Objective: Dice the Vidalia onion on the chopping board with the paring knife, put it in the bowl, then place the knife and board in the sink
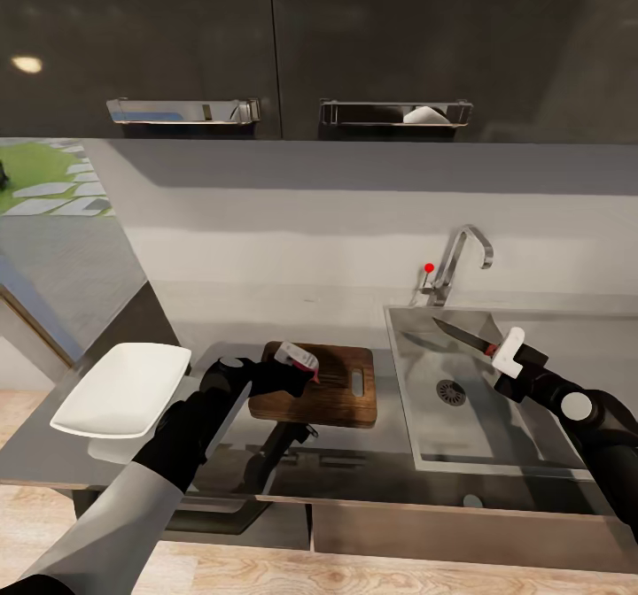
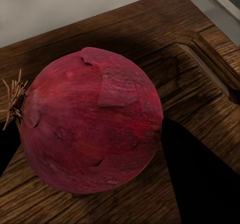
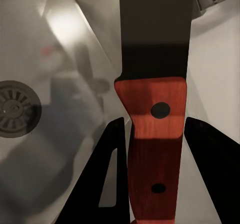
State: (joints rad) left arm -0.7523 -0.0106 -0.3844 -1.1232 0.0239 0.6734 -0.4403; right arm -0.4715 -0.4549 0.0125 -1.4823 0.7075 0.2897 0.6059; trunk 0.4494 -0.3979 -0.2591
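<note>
Closest to us, the red onion (image 2: 90,121) sits whole on the chopping board (image 1: 341,391), steadied by our left end effector (image 1: 297,363), which looks closed on it; our right end effector (image 1: 518,360), clamped on the paring knife (image 1: 470,338), hangs over the sink (image 1: 496,453) right of the board; we judge the blade should travel left, descending beside the fingers; the bowl (image 1: 120,391) waits left of the board.
</note>
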